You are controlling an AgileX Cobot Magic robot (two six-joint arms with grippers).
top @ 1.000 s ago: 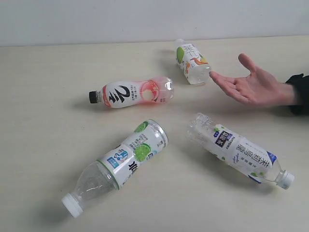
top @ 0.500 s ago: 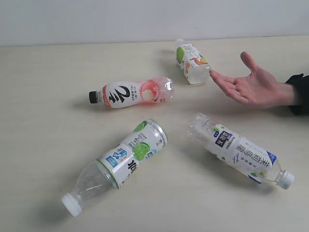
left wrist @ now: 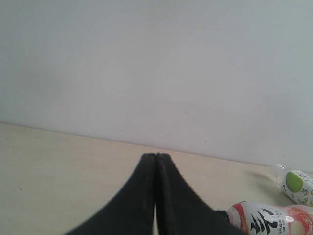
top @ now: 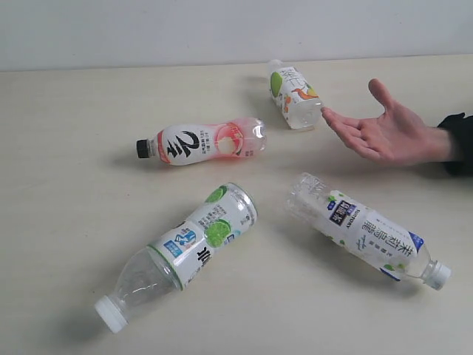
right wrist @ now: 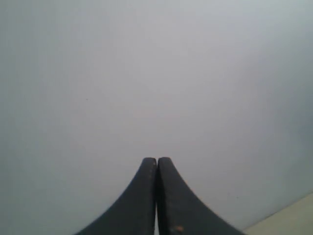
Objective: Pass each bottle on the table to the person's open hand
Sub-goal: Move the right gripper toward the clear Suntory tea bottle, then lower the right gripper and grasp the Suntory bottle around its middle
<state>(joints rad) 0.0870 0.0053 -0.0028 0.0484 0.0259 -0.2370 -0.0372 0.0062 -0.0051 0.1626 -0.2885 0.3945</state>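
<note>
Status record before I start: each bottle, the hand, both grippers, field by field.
pink-white bottle: on its side, mid table, black cap
green-lime bottle: on its side, near left, white cap
blue-white bottle: on its side, near right, white cap
green-orange bottle: on its side, far side, base close to the fingertips
person's open hand: palm up, empty
left gripper: shut, empty
right gripper: shut, empty

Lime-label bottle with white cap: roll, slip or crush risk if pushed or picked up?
Lime-label bottle lies on its side on the table, so a sideways push will probably roll it. Its clear section looks empty: likely light, skids easily. Thin plastic may dent under a firm squeeze.
</note>
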